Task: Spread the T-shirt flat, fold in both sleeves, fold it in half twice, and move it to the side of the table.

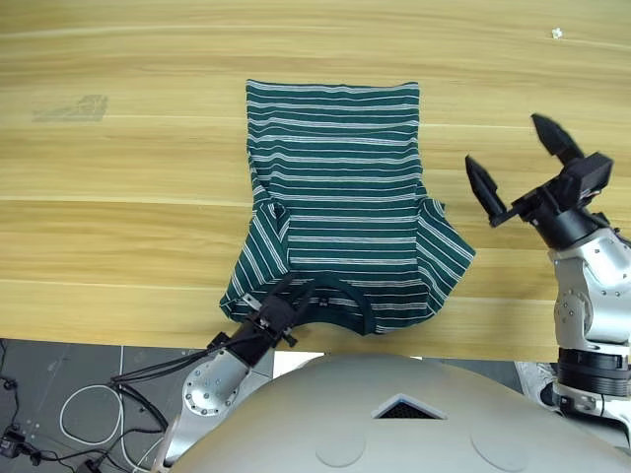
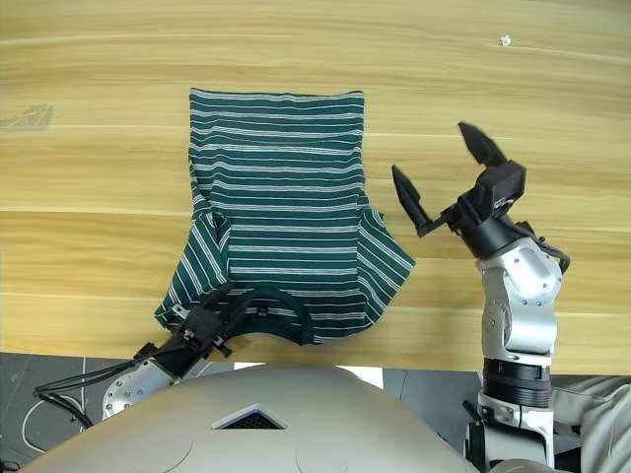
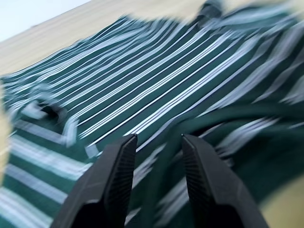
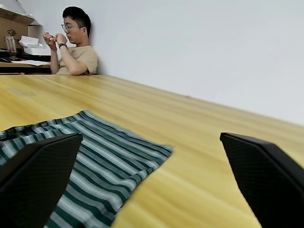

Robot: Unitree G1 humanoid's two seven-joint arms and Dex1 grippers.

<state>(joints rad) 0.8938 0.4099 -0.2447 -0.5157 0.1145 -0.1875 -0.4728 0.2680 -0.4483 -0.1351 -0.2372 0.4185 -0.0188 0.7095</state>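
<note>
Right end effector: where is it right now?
In the left eye view the right end effector hangs open over the table on the robot's right, beside the T-shirt near its right sleeve, not touching it.
</note>
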